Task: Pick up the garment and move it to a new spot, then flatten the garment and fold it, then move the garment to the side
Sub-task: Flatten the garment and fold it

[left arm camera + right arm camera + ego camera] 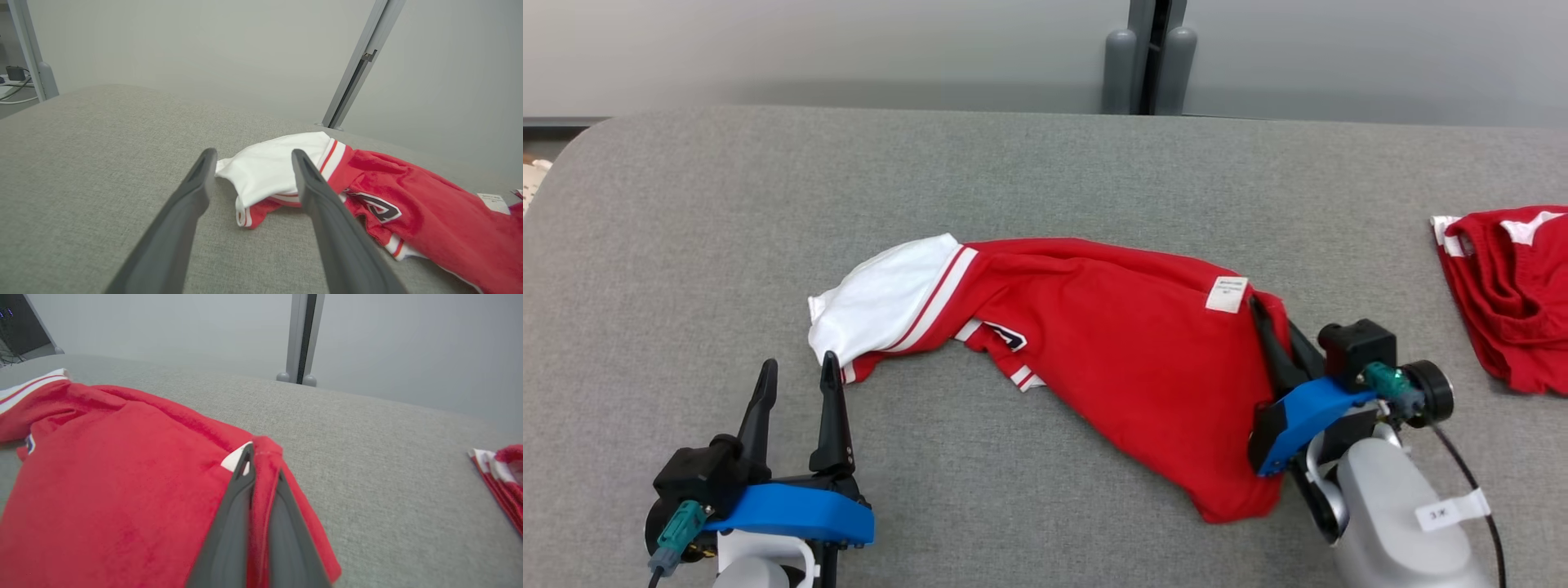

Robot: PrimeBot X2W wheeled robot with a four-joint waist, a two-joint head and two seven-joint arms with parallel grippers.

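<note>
Left gripper stands wide just short of the white sleeve end of the garment. Right gripper is clamped on the garment's right edge beside its label. The garment lies crumpled on the counter; another red piece sits well right of it

Left gripper pointing, wide open, at the garment
Its two dark fingers are standing well apart above the grey table, framing the garment's white sleeve; the red body is lying crumpled, trailing off rightward.
</note>
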